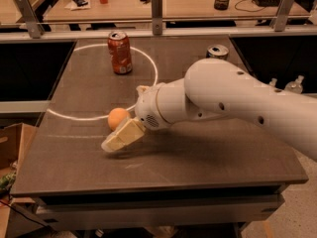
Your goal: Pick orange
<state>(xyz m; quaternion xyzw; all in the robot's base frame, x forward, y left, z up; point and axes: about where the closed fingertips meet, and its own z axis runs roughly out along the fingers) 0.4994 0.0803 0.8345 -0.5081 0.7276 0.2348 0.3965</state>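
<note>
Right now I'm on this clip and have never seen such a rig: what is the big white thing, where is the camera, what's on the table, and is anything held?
The big white shape is a robot arm, reaching in from the right over a dark table. Its cream tip is the gripper, low over the table near the front left. There is one camera view, looking down at the table from its front edge. On the table: a small orange right beside the gripper, on its far side; a red soda can at the back, within a white circle; a silver can partly behind the arm. The orange rests on the table; whether it is gripped cannot be told.
</note>
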